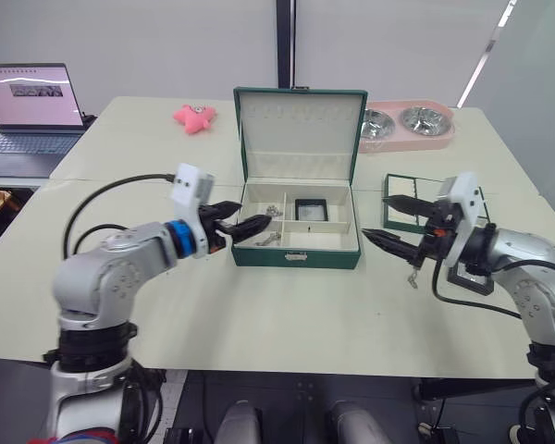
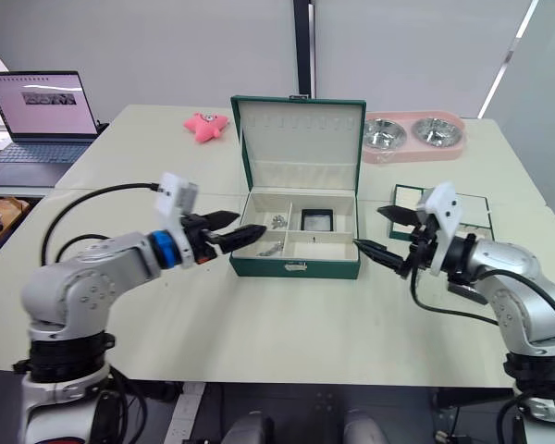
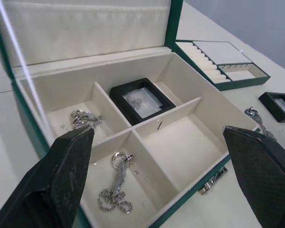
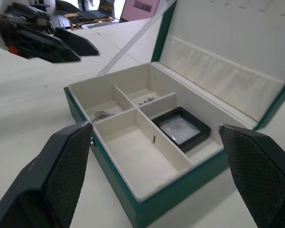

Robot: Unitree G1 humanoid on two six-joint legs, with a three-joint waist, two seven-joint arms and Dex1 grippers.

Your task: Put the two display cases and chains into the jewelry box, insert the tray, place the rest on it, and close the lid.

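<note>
The jewelry box (image 1: 296,258) stands open mid-table, its lid (image 1: 299,129) upright. One display case (image 1: 308,209) lies in its back right compartment. One chain (image 1: 276,210) rests in the back left compartment and another chain (image 3: 115,190) in the front left one. My left gripper (image 1: 256,214) hovers open and empty over the box's front left corner. To the right of the box, my right gripper (image 1: 375,215) is open and empty. The tray (image 1: 414,189) lies behind it. A second display case (image 3: 280,105) and a chain (image 1: 413,275) lie on the table under my right arm.
A pink double-bowl tray (image 1: 407,137) sits at the back right, beside the lid. A pink soft toy (image 1: 194,117) lies at the back left. An open laptop (image 1: 32,111) stands on the neighbouring table at far left.
</note>
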